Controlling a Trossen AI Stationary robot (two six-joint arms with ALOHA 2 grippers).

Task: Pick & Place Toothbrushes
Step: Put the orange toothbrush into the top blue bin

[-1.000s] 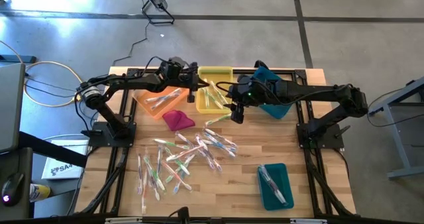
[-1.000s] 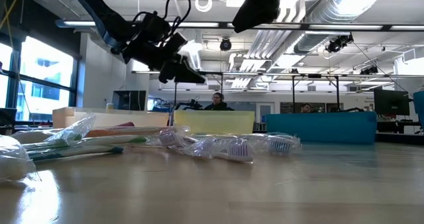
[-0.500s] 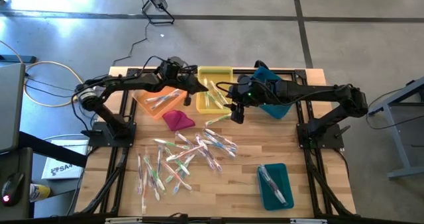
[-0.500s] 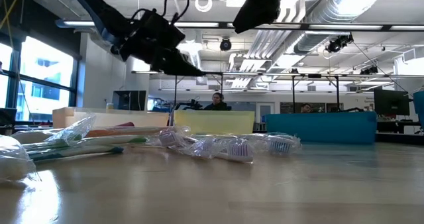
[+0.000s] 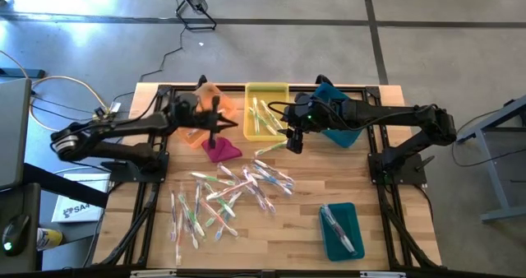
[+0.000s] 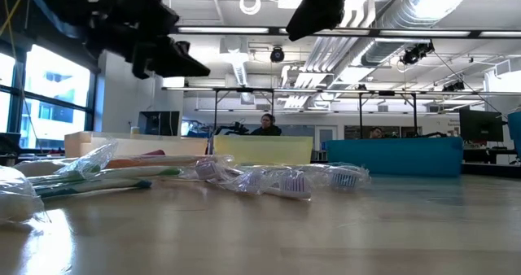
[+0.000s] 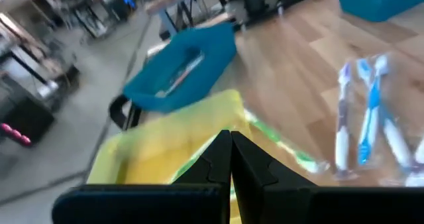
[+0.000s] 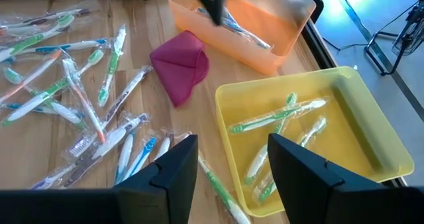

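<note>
Swung back from the yellow bin [image 5: 265, 112], left tool [image 5: 215, 128] hangs clenched, seemingly empty, above the magenta cloth [image 5: 221, 150]; right tool [image 5: 293, 143] is released. Reopen before descending onto loose toothbrushes [image 5: 234, 192].

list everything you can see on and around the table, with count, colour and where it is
toothbrushes: dozens, white, green, blue, pink, scattered mid-table; more lie in the bins
orange bin: one, far left of the table
yellow bin: one, far centre
teal bins: two, one near right, one far right under the right arm
magenta cloth: one, beside the orange bin
people: two, seated in the room behind
left gripper: shut, empty, above the cloth
right gripper: open, beside the yellow bin
</note>
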